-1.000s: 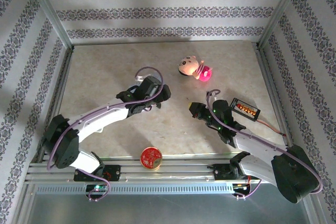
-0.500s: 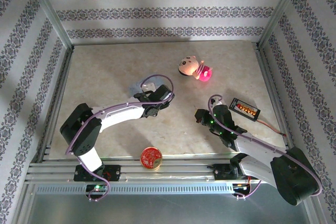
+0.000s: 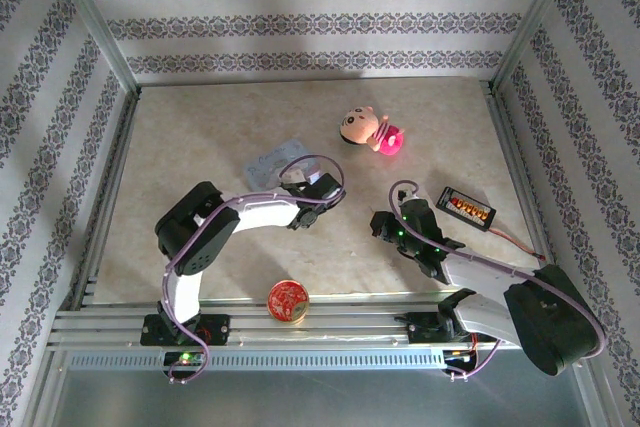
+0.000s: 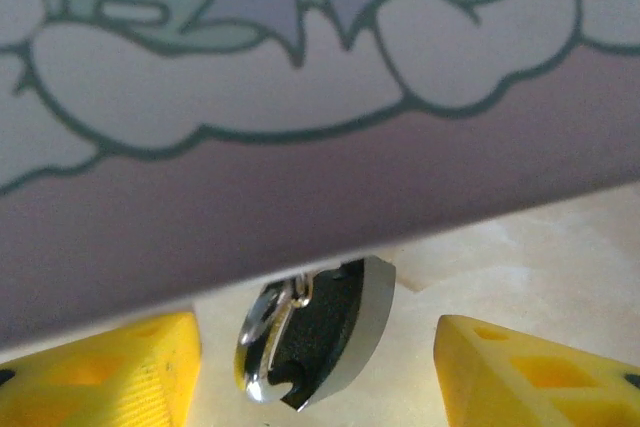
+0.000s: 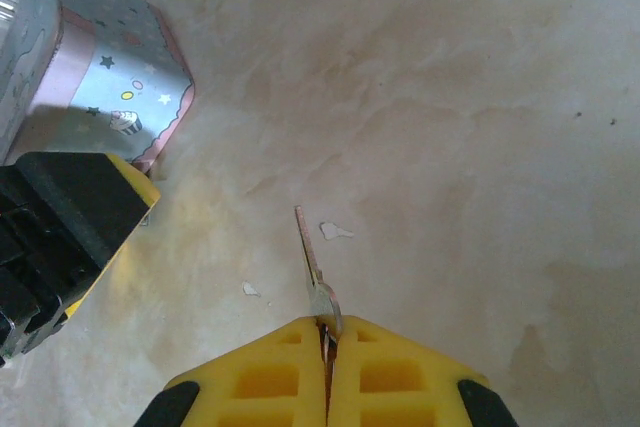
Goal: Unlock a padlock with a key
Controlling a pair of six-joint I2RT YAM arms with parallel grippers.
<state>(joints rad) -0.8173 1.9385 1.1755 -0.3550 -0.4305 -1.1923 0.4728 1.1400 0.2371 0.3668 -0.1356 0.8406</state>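
A pale, marbled beige table (image 3: 190, 137) is filling the floor of a booth whose three walls (image 3: 300, 7) are wearing white paper with bands of dark floral pattern, and slanting metal posts (image 3: 95, 22) are running up the corners, with a ribbed metal rail (image 3: 320, 332) lying along the near edge. Two arms are reaching in from that rail. The left gripper (image 4: 315, 352) is hanging low with its yellow fingers (image 4: 110, 372) spread, one on each side of the single padlock (image 4: 318, 339) and with bare table showing on both sides of it. The padlock, dark with a shiny shackle, is lying on the table right at the foot of the pale blue tin (image 3: 273, 160), under its printed side wall. The right gripper (image 5: 328, 332) is pinching the one key (image 5: 312, 255) tight between closed yellow pads, the thin blade pointing out ahead just above the table, near the tin's corner. There are two tins, the blue rectangular one and a round red tin (image 3: 288, 301) sitting by the rail between the arm bases. One pink doll (image 3: 368, 130) is lying farther back, and one small black board (image 3: 468, 209) with orange pins is resting at the right.
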